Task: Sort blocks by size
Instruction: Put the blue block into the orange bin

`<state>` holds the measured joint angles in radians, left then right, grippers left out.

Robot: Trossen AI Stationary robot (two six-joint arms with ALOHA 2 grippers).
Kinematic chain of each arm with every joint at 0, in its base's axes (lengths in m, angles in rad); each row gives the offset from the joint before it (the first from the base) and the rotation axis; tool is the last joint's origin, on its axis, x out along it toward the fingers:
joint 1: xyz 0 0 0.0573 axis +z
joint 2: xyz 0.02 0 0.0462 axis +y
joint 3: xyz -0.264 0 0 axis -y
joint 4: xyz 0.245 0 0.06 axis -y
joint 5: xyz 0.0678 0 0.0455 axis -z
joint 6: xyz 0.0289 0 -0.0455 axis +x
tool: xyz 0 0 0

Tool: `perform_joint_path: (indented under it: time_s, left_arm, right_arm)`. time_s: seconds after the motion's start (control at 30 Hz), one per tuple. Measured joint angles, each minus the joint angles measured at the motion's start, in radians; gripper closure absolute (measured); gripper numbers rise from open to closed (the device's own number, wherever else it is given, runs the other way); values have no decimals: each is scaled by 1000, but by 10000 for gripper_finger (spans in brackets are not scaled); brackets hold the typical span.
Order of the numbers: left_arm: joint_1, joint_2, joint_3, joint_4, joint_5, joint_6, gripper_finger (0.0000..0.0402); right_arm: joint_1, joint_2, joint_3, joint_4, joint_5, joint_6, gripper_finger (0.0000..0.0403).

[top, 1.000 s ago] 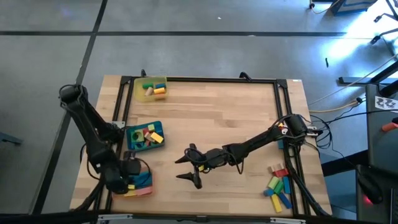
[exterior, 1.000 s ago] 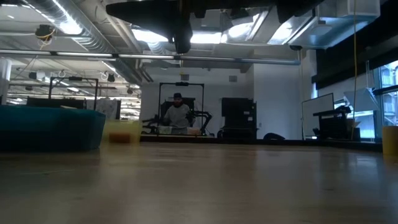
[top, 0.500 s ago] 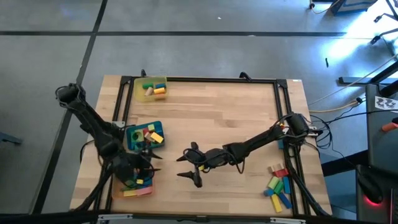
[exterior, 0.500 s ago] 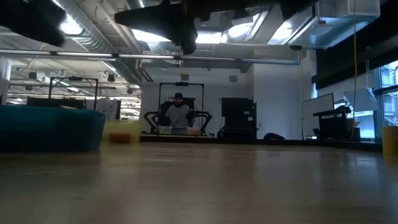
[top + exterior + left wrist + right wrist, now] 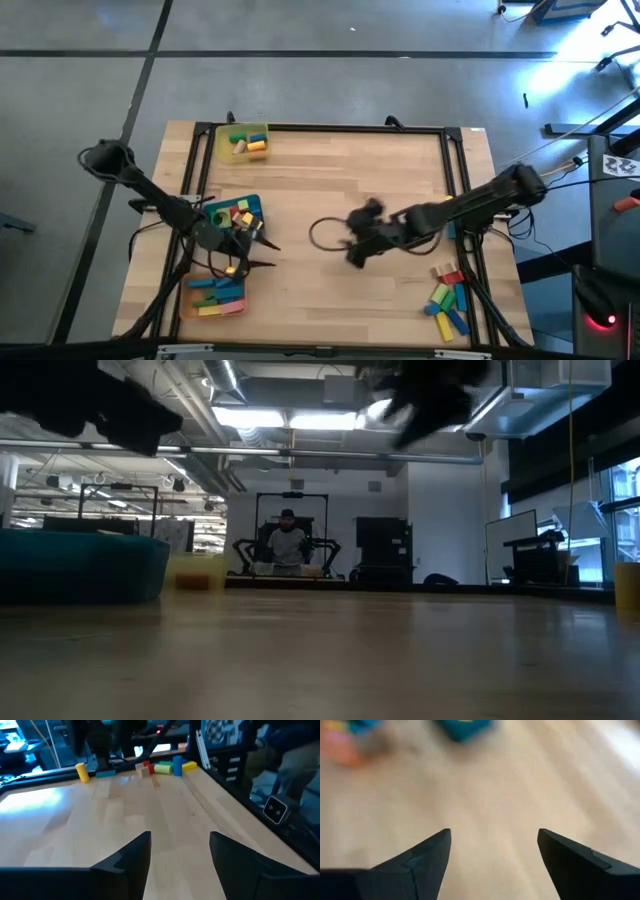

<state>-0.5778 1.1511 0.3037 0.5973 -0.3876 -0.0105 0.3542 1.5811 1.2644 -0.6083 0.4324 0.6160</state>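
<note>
The left gripper (image 5: 258, 252) hangs with fingers parted and nothing between them, just beside the blue tray (image 5: 232, 217) and orange tray (image 5: 212, 298). The loose blocks (image 5: 446, 297) lie well apart from both jaws, long axes mixed. The right gripper (image 5: 492, 847) is spread, empty.

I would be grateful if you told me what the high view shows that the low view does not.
Only the high view shows the loose blocks at the table's right edge, the orange tray and the blocks in each tray.

Only the low view shows a person seated in the room behind.

Both show the wooden table, the blue tray, the yellow tray and both grippers.
</note>
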Motion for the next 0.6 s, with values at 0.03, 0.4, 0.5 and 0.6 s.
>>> perform_joint_path:
  time_s: [0.03, 0.4, 0.5, 0.6]
  left_arm:
    - [9, 0, -21, 34, 15, 0, 215]
    - [103, -2, -63, 97, 26, 49, 219]
    - [115, -2, -63, 91, 26, 39, 219]
    - [116, -2, -63, 96, 26, 39, 219]
  right_arm:
    - [0, -27, 0, -92, 33, 57, 105]
    - [-3, -91, -9, -769, 59, 626, 105]
    - [-9, -91, -41, -773, -16, 650, 114]
    - [-21, -91, -77, -773, -93, 658, 143]
